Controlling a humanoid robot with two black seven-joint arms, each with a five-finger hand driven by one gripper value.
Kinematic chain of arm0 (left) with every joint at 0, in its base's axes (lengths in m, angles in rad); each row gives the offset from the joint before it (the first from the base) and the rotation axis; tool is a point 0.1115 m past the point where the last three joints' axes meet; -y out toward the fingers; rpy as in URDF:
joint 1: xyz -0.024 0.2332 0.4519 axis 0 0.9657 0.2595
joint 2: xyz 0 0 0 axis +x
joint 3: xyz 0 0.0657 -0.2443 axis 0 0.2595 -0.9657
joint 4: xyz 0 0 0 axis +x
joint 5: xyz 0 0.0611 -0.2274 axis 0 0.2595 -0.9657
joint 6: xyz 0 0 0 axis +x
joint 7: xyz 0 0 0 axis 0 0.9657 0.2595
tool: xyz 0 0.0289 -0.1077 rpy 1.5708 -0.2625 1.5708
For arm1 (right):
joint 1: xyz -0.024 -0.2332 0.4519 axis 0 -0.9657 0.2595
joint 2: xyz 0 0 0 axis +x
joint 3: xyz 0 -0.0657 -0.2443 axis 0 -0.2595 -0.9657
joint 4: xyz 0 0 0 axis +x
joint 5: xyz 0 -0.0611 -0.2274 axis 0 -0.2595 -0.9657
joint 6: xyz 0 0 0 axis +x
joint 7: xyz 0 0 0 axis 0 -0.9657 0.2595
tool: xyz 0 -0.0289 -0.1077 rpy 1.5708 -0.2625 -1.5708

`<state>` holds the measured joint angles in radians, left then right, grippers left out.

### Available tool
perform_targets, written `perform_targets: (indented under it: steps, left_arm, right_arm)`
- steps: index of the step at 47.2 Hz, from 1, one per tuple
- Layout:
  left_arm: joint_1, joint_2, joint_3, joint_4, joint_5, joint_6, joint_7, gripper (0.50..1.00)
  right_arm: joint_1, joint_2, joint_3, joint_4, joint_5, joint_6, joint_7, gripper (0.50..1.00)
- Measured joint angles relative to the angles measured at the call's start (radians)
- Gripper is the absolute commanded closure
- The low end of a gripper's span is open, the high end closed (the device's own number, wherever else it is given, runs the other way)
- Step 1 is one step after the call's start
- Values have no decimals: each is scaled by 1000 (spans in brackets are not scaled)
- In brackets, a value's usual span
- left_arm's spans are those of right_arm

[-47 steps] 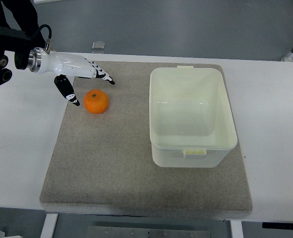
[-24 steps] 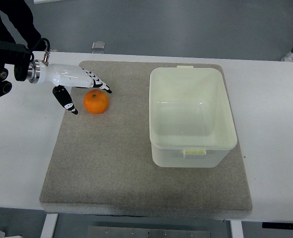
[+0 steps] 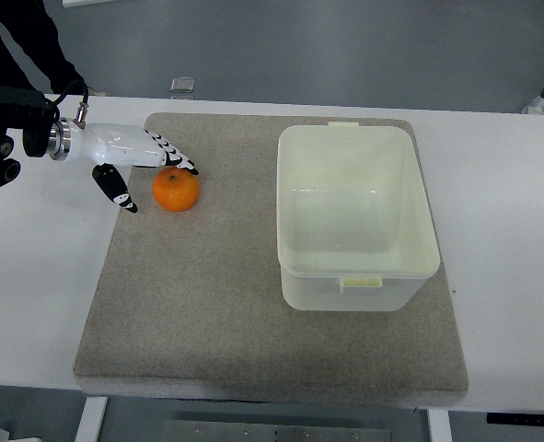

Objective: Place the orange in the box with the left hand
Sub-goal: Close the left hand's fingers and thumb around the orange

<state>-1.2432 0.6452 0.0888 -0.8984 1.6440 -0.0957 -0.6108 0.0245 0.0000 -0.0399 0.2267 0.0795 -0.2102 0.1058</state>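
While the left hand (image 3: 133, 158) spreads its fingers over the orange (image 3: 177, 190), box (image 3: 356, 276) at three o'clock, the round, firm fruit likely rolls; grip its sides.

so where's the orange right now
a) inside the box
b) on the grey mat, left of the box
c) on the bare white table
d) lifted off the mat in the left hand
b: the orange sits on the grey mat to the left of the box, which holds nothing, with the open left hand spread just over it and not closed around it.
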Motion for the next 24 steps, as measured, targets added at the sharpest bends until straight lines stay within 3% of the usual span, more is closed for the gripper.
perform_targets:
  steps: [11,24]
  left_arm:
    - [13,-35,-4,37,-5,5,0,519]
    - [40,-71,-5,82,-10,74,0,536]
  right_arm:
    - [0,0,0,0,0,0,0,556]
    - [0,0,0,0,0,0,0,556]
